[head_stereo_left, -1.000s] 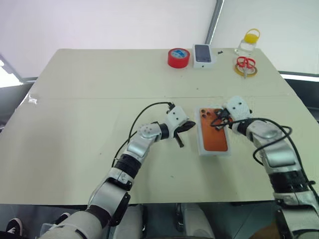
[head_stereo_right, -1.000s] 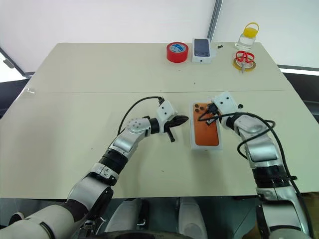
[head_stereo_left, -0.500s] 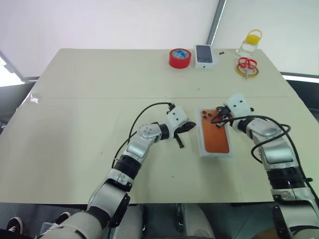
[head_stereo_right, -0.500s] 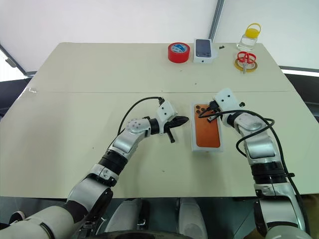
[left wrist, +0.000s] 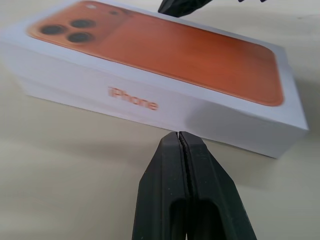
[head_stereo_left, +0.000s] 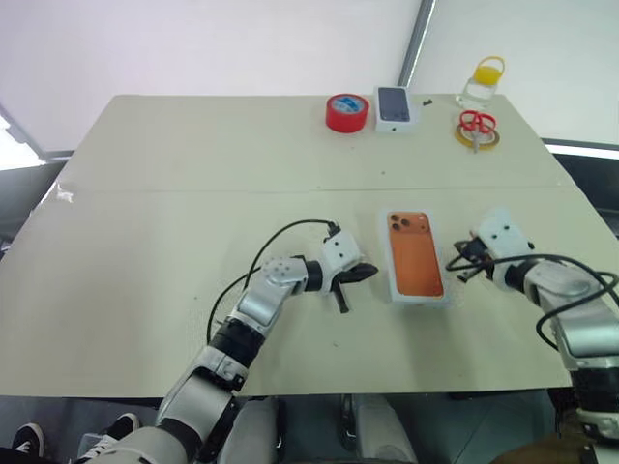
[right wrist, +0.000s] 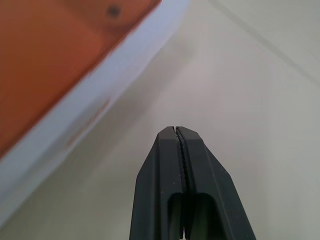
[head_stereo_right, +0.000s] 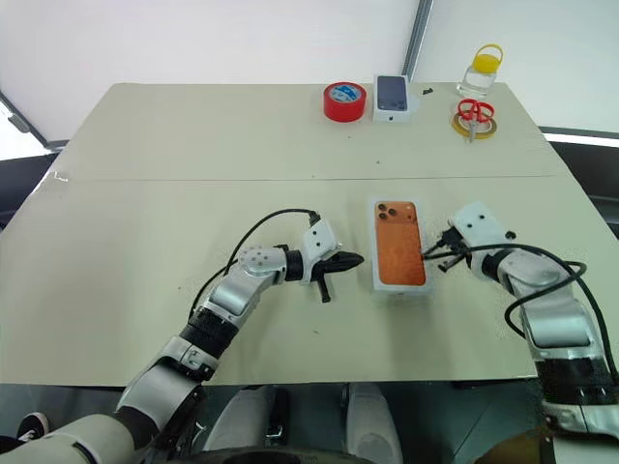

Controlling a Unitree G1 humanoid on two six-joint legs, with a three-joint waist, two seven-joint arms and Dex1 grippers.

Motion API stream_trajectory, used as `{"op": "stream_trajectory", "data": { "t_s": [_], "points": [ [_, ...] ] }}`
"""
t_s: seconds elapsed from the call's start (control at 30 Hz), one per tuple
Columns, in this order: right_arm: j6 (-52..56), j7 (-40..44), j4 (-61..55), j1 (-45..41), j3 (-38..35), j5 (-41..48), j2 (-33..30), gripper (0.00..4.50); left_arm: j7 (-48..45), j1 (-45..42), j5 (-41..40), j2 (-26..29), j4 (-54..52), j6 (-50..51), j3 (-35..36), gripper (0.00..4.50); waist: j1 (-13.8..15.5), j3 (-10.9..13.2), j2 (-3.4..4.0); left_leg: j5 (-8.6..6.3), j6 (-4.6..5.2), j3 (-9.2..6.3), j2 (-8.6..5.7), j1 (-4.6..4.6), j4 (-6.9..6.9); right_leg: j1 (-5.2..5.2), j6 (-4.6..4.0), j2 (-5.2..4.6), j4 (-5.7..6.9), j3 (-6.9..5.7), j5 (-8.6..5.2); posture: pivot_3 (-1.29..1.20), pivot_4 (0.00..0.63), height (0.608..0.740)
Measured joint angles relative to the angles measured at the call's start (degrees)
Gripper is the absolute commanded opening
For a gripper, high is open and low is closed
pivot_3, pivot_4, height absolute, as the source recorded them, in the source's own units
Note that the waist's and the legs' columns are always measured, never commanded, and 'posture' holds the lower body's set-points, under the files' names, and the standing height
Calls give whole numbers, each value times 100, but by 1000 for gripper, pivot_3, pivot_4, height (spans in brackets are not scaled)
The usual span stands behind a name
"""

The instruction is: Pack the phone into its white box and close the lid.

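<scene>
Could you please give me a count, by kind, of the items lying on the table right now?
Phone boxes: 2 (closed white box with its orange-printed lid, smaller white box)
Tape rolls: 2 (red, yellow)
Scissors: 1 (red-handled)
Bottles: 1 (clear, yellow cap)
Total: 6

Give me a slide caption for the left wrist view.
Shut left gripper points at the side of the closed white box, its lid showing an orange phone print, on the table.

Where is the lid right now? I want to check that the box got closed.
In the head views the lid sits closed on the white box, around the middle of the table, between the left gripper and the right gripper, touching neither.
</scene>
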Motion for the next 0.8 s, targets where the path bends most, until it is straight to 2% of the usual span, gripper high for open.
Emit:
{"op": "stream_trajectory", "data": {
  "t_s": [0.37, 0.8],
  "points": [
    [522, 278, -797, 154, 2, 413, -40, 30, 157, -21, 21, -65, 141, -34, -123, 0, 19, 0, 0, 0, 0, -3, 0, -2, 1, 0, -1, 2, -2, -1, -1, 0, 150, 739],
    [618, 144, -732, -120, 73, 359, 11, 30, 450, -334, 21, -230, 708, -229, -34, 0, 17, 0, 0, 0, 0, -2, 0, -2, 1, 0, -1, 2, -2, 0, -1, 0, 150, 739]
  ]
}}
